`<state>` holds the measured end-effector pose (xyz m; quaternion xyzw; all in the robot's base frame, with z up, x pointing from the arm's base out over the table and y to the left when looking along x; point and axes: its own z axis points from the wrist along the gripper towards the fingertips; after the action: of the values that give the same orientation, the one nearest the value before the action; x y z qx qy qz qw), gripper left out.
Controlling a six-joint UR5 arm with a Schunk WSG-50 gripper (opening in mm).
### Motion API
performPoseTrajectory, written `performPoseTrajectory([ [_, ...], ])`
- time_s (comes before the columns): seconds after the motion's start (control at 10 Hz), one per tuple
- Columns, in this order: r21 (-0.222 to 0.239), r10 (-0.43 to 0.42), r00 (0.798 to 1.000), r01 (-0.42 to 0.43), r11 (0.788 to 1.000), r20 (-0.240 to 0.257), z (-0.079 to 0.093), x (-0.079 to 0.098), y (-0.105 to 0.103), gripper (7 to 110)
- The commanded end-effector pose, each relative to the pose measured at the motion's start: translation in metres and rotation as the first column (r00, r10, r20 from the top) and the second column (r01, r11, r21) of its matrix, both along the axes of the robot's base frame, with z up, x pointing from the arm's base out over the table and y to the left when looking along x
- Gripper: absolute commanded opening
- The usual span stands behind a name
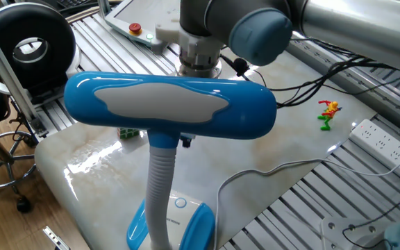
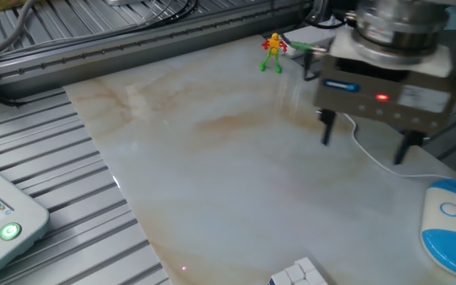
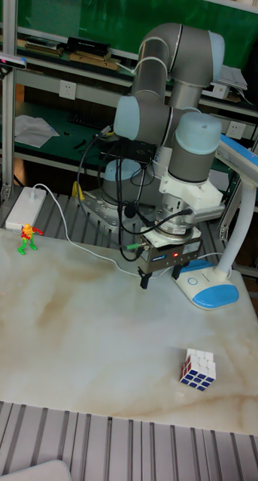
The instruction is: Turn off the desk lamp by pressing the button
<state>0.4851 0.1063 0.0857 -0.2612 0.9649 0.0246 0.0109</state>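
Marbled tabletop (image 2: 212,158) framed by ribbed metal rails carries one desk lamp (image 1: 169,107), one toy figure (image 2: 273,43) and one puzzle cube (image 3: 198,369). One gripper (image 2: 364,145) hangs clear above the stone, its two fingers spread apart with nothing between them. One button (image 2: 450,209) sits on the lamp's base, off to the side of the jaws and below them, near but not under either fingertip. By my judgement, any press would need a sideways shift toward the base, then a descent.

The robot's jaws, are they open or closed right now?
Open. The other fixed view shows the two dark fingers of the gripper hanging well apart above the pale marble table, with nothing between them.
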Motion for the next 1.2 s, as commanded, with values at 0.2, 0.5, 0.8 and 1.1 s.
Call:
performPoseTrajectory([
  [0.2,-0.029,-0.228,0.970,0.231,0.972,0.084,-0.007,0.045,-0.028,88],
  [0.5,-0.023,-0.313,0.950,0.313,0.949,0.023,-0.014,0.039,-0.023,88],
  [0.8,-0.021,-0.362,0.932,0.362,0.932,0.009,-0.022,0.044,-0.024,88],
  [1.1,0.046,-0.350,0.937,0.351,0.935,-0.016,-0.026,0.048,-0.006,88],
])
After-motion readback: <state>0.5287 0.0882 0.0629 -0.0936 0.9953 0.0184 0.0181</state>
